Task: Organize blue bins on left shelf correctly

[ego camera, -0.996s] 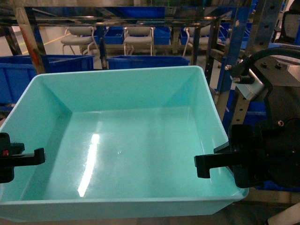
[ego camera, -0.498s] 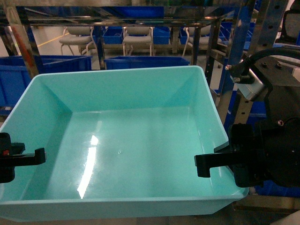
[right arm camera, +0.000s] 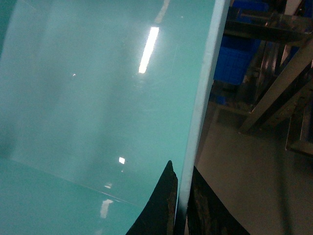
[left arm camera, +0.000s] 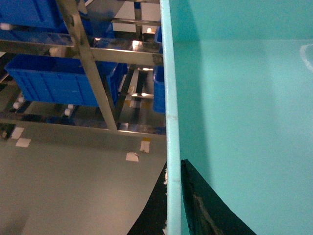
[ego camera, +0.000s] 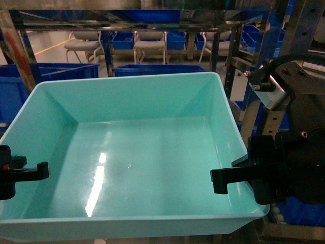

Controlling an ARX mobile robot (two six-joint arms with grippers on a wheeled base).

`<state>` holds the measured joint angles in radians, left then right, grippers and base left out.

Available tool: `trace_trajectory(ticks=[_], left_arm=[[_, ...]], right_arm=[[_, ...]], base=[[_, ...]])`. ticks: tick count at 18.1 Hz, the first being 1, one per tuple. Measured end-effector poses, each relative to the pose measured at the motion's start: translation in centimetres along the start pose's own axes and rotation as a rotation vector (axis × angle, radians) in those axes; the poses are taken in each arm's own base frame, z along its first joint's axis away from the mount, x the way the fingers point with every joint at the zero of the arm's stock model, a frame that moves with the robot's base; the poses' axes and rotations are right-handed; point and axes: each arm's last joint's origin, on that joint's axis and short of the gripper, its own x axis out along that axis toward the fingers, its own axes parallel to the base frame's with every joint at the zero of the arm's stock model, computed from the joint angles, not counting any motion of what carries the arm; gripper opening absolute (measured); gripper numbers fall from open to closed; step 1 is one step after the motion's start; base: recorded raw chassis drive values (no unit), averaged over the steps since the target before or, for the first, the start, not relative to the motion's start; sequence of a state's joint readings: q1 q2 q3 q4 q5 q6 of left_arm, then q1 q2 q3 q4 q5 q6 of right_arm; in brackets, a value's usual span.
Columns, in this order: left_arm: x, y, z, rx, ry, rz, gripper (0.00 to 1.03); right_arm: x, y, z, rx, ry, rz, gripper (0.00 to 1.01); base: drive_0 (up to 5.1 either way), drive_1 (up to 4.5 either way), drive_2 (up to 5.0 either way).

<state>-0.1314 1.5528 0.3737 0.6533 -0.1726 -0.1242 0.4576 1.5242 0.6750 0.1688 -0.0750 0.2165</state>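
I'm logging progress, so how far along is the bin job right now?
Done: the turquoise bin is picked up, the left gripper and right gripper each clamped over a side rim. In hand: it is carried, empty, facing the steel shelf with the dark blue bins. Left: setting it on the shelf and letting go.

The tub (ego camera: 137, 152) is a plain light turquoise all over, inside walls and floor alike, with no pattern; white streaks of reflected light lie on its floor, and its rim (left arm camera: 172, 122) looks a paler, whitish turquoise. Both grippers, left (ego camera: 20, 173) and right (ego camera: 238, 178), are matt black. The bins (ego camera: 157, 68) behind are dark royal blue. The shelf (ego camera: 122, 20) is shiny silver steel with blue uprights. The chairs (ego camera: 150, 43) are grey. The floor (left arm camera: 63, 181) is dull grey-beige with small white patches.
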Motion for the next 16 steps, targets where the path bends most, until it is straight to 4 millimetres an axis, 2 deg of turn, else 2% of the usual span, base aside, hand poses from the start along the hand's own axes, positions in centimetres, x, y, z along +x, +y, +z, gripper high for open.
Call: trace_trajectory(ticks=[10,13,16], left_arm=[[0.0,-0.08,0.05,0.001,-0.005,-0.001,0.05],[0.01,-0.09,0.1,0.001,-0.007,-0.003,0.05],[0.03,0.03,0.07,-0.001,-0.003,0.001,0.05]], right_arm=[[-0.02,-0.16,0.04,0.003,-0.002,-0.003,0.03],[0.0,-0.15,0.07,0.003,-0.004,0.0,0.03],[0.03,0.02,0.0,-0.001,-0.001,0.003,0.03]], base=[[0.0,3.95,-4.0],[-3.5,3.82,-0.5],[0.0,0.0,0.0]])
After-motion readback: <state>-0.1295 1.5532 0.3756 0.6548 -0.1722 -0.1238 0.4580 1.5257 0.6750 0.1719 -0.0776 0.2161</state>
